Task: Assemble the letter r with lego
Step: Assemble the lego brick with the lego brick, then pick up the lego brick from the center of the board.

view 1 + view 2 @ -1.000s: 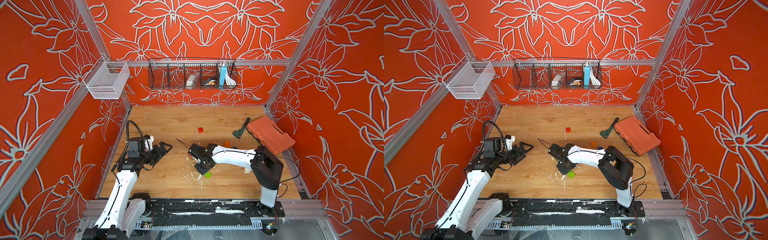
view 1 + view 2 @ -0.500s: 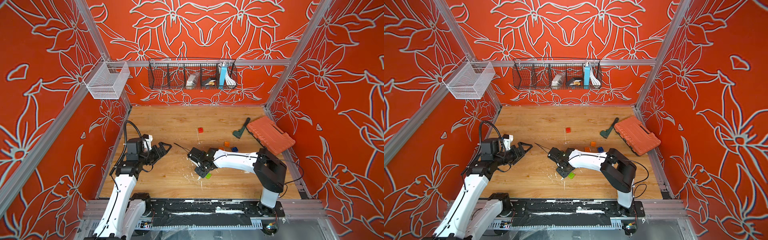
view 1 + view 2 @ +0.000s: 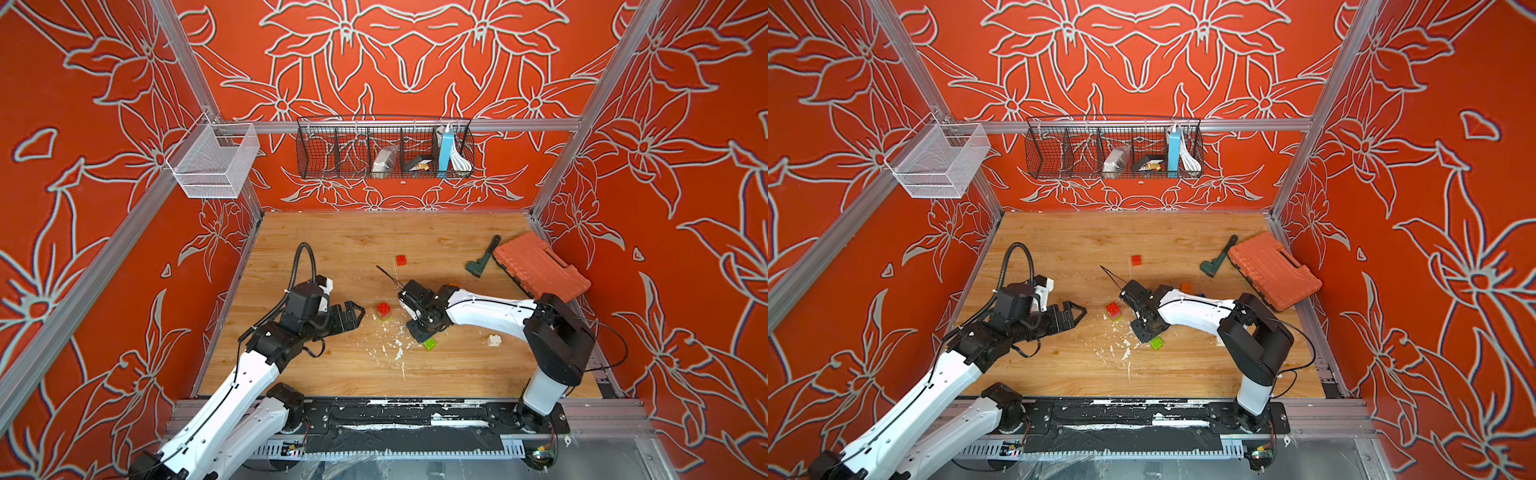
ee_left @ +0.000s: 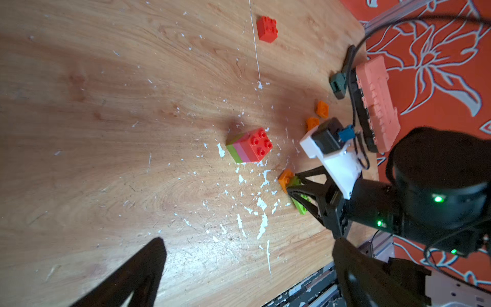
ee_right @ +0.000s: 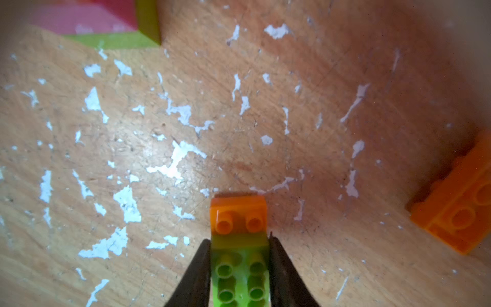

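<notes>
The only built lego I can see is a short stack (image 3: 383, 311), red on pink on lime, standing on the desk (image 3: 332, 374) between the two arms. Just beside it, my right tool (image 5: 239, 240) is clamped tight on a lime brick (image 5: 239, 279) with a small orange brick (image 5: 238, 212) pressed onto its end. That piece is held low by the desk and is not yet joined to the stack. My left tool (image 3: 355, 316) gapes fully open with nothing in it, near the stack on its other side.

Loose pieces lie farther out: a red brick (image 3: 401, 260) toward the back, a white brick (image 3: 494, 340) by the right arm, and two orange bricks (image 4: 322, 109) near the case (image 3: 540, 266) (a blue one may sit there too, I cannot tell).

I judge this an early stage. A stub of the stem exists, there is no arm of the r, and most bricks are unplaced.
</notes>
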You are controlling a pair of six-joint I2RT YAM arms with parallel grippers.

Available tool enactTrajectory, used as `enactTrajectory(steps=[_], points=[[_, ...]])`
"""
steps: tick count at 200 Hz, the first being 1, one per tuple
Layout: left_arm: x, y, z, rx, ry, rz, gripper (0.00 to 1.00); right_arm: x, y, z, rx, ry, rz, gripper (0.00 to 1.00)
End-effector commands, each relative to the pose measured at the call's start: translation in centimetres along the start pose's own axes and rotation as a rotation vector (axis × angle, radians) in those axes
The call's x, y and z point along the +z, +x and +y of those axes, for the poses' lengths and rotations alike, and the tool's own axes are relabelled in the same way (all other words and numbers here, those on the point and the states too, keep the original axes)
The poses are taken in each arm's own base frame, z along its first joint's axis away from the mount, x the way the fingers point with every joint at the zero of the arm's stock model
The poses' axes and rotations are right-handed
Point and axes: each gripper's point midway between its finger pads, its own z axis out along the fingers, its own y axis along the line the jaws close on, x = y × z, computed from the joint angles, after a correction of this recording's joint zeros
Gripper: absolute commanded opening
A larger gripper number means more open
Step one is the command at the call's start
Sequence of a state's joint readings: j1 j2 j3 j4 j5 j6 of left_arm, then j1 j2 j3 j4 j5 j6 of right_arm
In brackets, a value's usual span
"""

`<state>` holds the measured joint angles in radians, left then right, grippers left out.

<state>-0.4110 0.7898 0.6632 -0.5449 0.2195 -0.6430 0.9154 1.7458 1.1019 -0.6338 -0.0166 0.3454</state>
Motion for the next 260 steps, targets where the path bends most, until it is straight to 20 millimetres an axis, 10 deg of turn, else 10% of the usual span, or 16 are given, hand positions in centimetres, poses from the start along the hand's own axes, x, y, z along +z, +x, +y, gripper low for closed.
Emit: enactTrajectory(steps=[1,39,64,84,131,260], points=[[0.8,0.4,1.1,-0.007,-0.079,-0.017,0.98,0.6,0.2,-0.7,0.014,0.035,0.039,0.08],[0.5,0.4,1.3,0.017,-0.096,-0.03,0.98,0.1,-0.1,-0.4,0.005,0.019,0.022,0.55],[0.5,0.4,1.9,0.005,-0.097,-0.071,0.98,-0.9,0.3,-0.1,-0.027,-0.014,-0.019,0.67],[1.7,2.4,-1.6,0.075,0.182,-0.022,0.98,-1.4,1.5,-0.1,-0.057,-0.017,-0.037,0.68],[4.8,7.0,-0.9,0.05,0.103,0.131,0.98,-0.9,4.3,-0.3,-0.108,-0.01,-0.037,0.66],[4.1,7.4,2.6,0.096,-0.162,0.111,0.98,0.7,4.1,-0.2,-0.139,-0.001,-0.006,0.4]])
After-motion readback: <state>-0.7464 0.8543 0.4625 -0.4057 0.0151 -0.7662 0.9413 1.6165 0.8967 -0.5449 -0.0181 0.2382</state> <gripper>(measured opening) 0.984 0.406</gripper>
